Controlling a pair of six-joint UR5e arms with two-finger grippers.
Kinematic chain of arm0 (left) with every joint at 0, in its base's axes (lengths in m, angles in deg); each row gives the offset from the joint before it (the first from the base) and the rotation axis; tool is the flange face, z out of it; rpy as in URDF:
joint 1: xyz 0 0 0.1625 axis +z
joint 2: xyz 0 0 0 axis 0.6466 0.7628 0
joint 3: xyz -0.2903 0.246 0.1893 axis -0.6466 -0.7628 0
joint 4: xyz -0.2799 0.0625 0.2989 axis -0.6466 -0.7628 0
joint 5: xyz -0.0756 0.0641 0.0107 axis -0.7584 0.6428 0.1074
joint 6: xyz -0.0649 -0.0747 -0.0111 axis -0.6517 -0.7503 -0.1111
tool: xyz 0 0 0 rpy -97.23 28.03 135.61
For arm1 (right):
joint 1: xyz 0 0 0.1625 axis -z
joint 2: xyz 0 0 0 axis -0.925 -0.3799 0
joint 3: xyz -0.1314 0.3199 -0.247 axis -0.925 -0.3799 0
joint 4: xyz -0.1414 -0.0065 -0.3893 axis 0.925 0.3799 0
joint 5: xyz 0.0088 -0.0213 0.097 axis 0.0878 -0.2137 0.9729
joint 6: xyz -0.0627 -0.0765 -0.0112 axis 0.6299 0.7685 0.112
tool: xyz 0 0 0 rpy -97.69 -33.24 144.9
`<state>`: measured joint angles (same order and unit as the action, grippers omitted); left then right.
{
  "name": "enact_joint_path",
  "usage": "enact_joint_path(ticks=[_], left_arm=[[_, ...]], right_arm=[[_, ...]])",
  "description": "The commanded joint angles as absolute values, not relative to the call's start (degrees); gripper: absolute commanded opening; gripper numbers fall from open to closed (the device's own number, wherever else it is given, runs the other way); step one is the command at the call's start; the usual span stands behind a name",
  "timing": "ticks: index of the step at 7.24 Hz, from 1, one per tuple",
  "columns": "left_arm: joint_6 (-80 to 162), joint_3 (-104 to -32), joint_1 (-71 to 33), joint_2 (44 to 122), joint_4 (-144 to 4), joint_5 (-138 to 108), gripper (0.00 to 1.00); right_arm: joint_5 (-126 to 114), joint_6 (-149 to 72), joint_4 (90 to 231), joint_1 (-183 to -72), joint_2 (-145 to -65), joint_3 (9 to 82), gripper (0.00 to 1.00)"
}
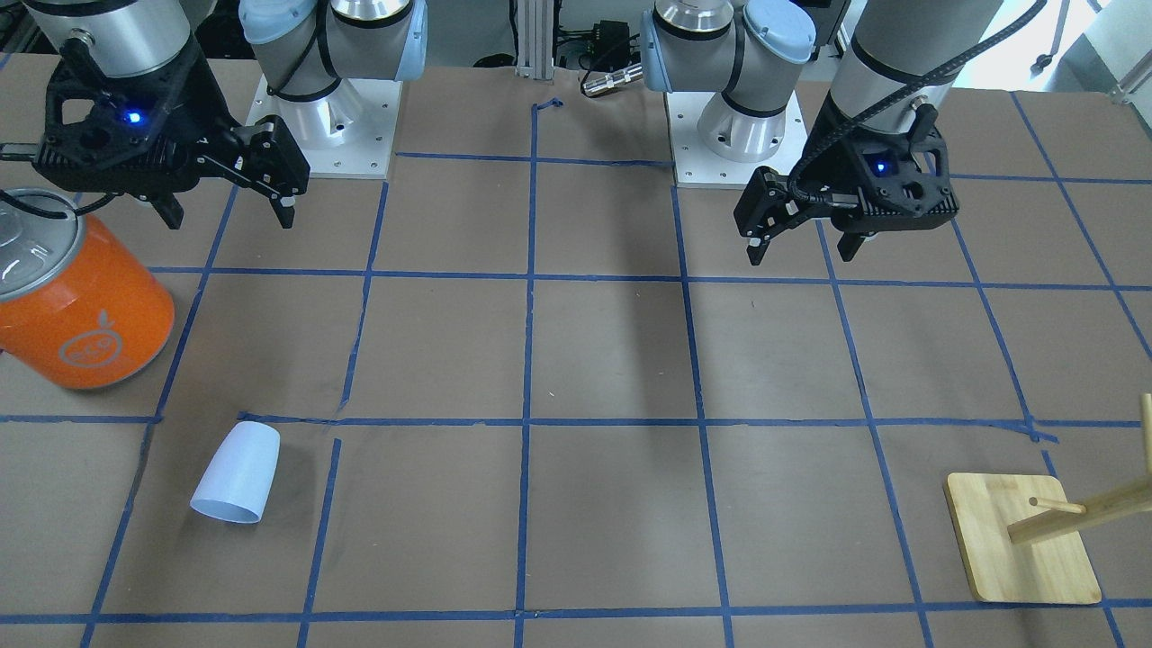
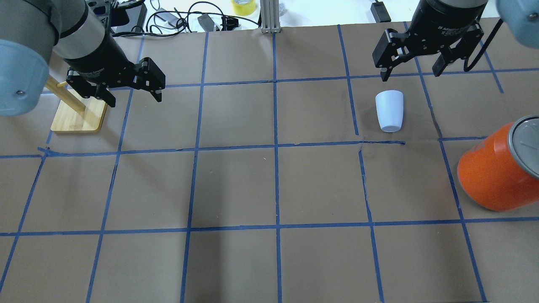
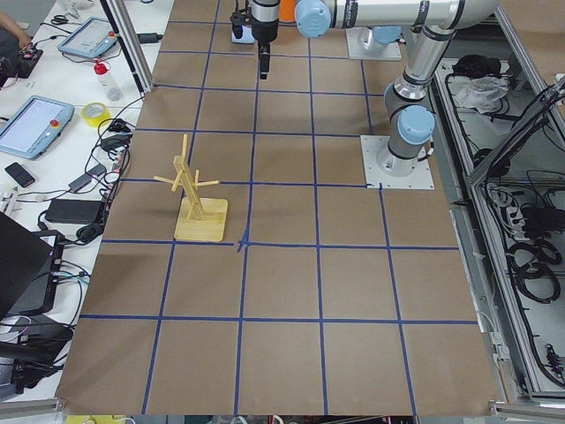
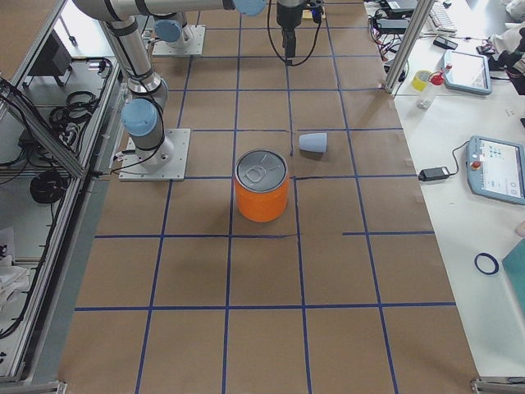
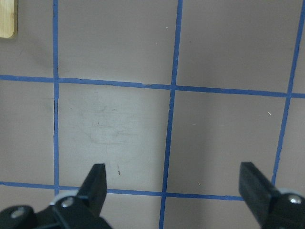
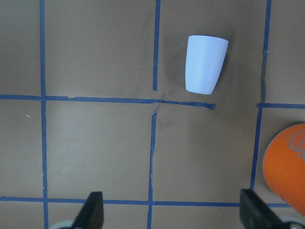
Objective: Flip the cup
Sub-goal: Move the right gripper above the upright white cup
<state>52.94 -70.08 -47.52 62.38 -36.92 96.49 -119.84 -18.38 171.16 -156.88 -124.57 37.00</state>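
Brown paper table (image 1: 612,360) with a blue tape grid is seen from the front. Cup (image 1: 236,472) is laid on its side in a near square, wide mouth turned toward the operators' edge, touched by nothing. Right gripper (image 1: 227,205) is held well apart from it, fingers spread, nothing grasped. Left gripper (image 1: 803,245) is likewise spread and empty, far across the table. Orange can (image 1: 85,297) is stood near the cup, on the robot's side of it, not touching. Wooden stand (image 1: 1021,540) is placed at the opposite corner.

Overhead: the cup's narrow base is pointed at the robot. The right gripper is shown just beyond the cup in the picture, but its height cannot be read.

Left side view: the cup is only partly shown, behind the gripper at the top, and finger state cannot be judged.

Right side view: the cup is again shown lying down, just beside a tape line, near the can but apart from it.

Left wrist: only bare grid and a corner of the stand are seen beyond the released fingers.

Right wrist: the cup is framed ahead of the parted fingers, not between them. The can's edge is seen at the side.

Risks, as judged:
- A smooth tapered cup on its side can be rolled away if one finger lands first.
- A pinch across the taper may be squeezed off toward the narrow end.
- The can may be clipped by the wrist during descent or rotation.
- If released tilted, the cup may end on its side.
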Motion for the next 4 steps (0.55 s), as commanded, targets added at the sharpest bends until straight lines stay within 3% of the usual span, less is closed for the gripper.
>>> enact_joint_path(ticks=[1, 4], left_arm=[[52.94, -70.15, -47.52, 62.41, -36.97, 96.41, 1.0], [52.94, -70.07, -47.52, 62.41, -36.88, 96.42, 1.0]], right_arm=[[-120.13, -17.8, 171.0, -156.53, -124.49, 37.26, 1.0], [-120.66, -18.58, 171.79, -155.83, -124.22, 38.05, 1.0]])
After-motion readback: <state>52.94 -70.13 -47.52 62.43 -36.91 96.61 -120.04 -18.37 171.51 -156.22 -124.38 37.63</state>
